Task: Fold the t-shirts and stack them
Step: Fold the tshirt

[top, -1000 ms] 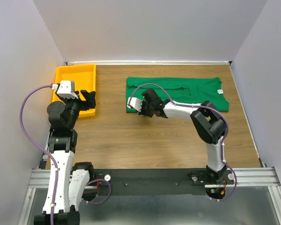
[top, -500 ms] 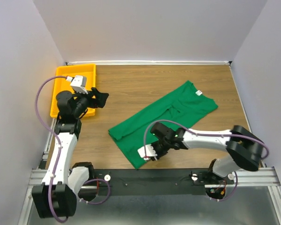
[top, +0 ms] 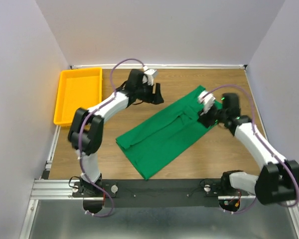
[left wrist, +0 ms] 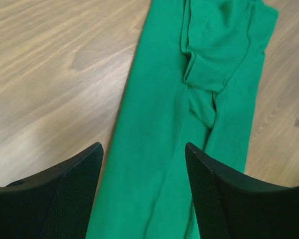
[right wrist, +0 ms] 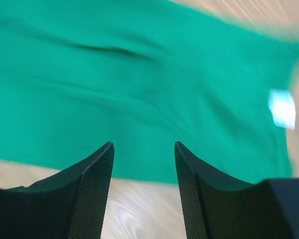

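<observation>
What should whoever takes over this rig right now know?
Left gripper: open, holding nothing, by the t-shirt's far side.
Right gripper: open, holding nothing, over its collar end.
The t-shirt lies diagonally on the table, folded into a long strip; the yellow tray sits far left.
Done: lengthwise folds.
Left: crosswise folds, then stacking.

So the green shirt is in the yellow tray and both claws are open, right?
Not quite. The shirt lies on the table, apart from the tray, as the top view shows. The left claw and right claw are indeed open.
</observation>
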{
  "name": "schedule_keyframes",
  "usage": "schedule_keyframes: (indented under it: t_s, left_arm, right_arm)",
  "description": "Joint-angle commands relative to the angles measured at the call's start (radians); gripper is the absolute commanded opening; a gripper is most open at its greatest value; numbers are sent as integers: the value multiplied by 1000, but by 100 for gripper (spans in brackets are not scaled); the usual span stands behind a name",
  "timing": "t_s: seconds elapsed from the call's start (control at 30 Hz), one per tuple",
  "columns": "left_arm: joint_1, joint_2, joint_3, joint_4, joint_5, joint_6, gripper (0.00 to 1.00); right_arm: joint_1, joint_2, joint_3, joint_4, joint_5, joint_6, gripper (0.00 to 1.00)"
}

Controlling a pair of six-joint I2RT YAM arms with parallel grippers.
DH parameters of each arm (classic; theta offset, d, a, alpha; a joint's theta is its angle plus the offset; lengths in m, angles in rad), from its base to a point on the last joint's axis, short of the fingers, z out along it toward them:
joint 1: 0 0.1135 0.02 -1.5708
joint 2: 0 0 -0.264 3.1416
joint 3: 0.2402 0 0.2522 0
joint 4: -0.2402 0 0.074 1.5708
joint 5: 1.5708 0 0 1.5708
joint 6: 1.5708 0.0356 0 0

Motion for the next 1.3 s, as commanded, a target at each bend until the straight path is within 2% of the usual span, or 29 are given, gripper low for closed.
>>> schedule_keyframes:
  t_s: [0.0, 0.03, 0.13, 0.33, 0.43, 0.67, 0.87, 1.1, 1.2, 1.27]
  left_arm:
    - [-61, 202, 242, -140, -60, 48, 75]
    - [-64, 243, 346, -175, -57, 54, 74]
    - [-79, 394, 527, -226, -44, 72, 74]
    - [-101, 627, 802, -268, 48, 51, 72]
    - [-105, 698, 875, -271, 72, 19, 70]
    - [-105, 788, 932, -259, 158, -26, 60]
    - [-110, 837, 961, -242, 230, -64, 46]
    - [-110, 847, 962, -210, 270, -109, 23]
    - [-107, 839, 958, -207, 243, -120, 18]
    - [-87, 822, 932, -185, 204, -153, 9]
  right_arm:
    - [-388, 169, 85, -18, -174, 272, 59]
    - [-433, 197, 110, -19, -211, 291, 59]
    - [-548, 268, 108, -27, -320, 301, 59]
    - [-582, 279, 87, -27, -362, 302, 59]
    - [-590, 282, 81, -27, -371, 301, 59]
    - [-625, 317, 81, -27, -420, 299, 59]
    - [-641, 315, 76, -32, -439, 298, 59]
    - [-659, 317, 78, -36, -452, 298, 59]
    - [-661, 319, 78, -39, -455, 298, 59]
    - [-664, 315, 78, -39, -455, 298, 59]
